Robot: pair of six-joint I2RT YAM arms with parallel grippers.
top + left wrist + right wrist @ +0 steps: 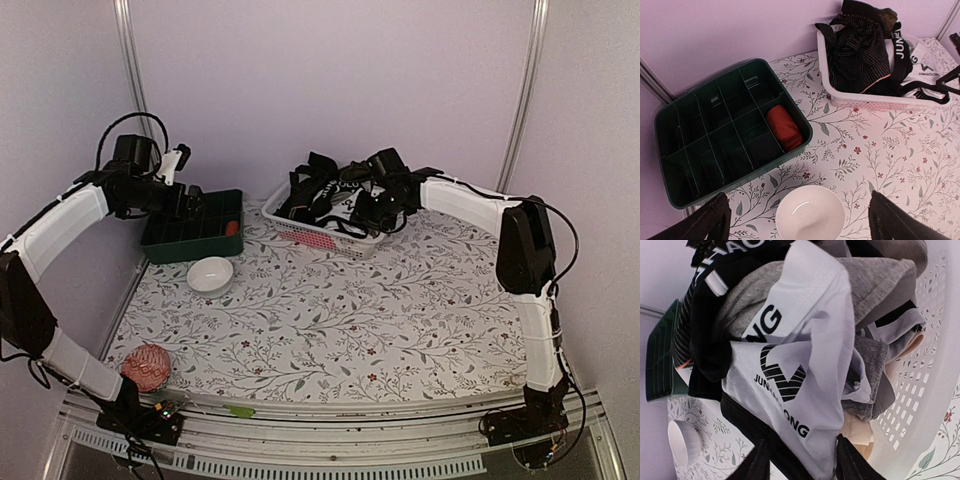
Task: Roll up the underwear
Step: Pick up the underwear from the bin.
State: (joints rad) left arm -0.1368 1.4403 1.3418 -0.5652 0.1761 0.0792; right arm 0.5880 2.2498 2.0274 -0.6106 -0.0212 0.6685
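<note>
The underwear (335, 190) is a heap of black, grey and white pieces in the white lattice basket (322, 239) at the back middle of the table. On top lies a white piece with black lettering and a black waistband (790, 365). My right gripper (802, 465) is down in the heap, a finger touching each side of that white piece and its cloth gathered between them; in the top view it (375, 215) sits over the basket's right half. My left gripper (800, 215) hangs wide open and holds nothing, above the white bowl (810, 212).
A dark green divided box (740, 180) stands at the back left with a red roll (784, 127) in one cell. The bowl (210, 275) sits just in front of it. A pink ball (147, 367) lies by the left arm's base.
</note>
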